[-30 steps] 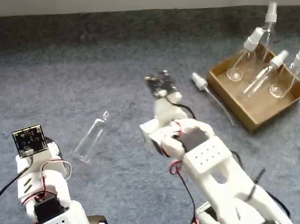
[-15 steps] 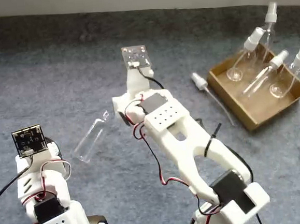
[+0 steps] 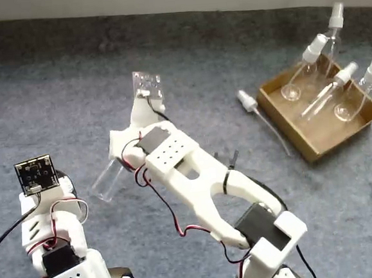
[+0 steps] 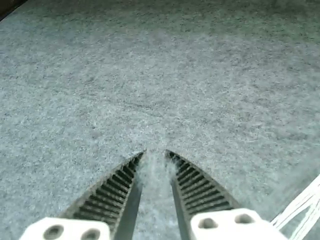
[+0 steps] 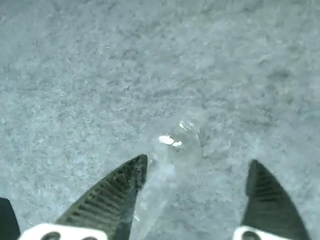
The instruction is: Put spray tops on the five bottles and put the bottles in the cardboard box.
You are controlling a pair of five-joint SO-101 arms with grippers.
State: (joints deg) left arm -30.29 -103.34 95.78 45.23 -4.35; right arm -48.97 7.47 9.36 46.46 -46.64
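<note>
A clear bottle (image 3: 105, 182) without a top lies on its side on the grey carpet, partly under my right arm (image 3: 168, 156). In the right wrist view the bottle (image 5: 175, 147) lies between and just beyond the fingertips of my open right gripper (image 5: 197, 167), untouched. A loose spray top (image 3: 248, 101) with its long tube lies beside the cardboard box (image 3: 302, 139). The box holds several capped bottles (image 3: 309, 62). My left arm (image 3: 51, 233) stands at the near left; its gripper (image 4: 156, 154) is closed to a thin gap over bare carpet and holds nothing.
The carpet ends at a dark strip (image 3: 68, 35) along the far side. Open carpet lies between the lone bottle and the box. My right arm slants across the middle of the table.
My right arm has swung left from near the spray top to over the lying bottle. The left arm, the box and the spray top have kept still.
</note>
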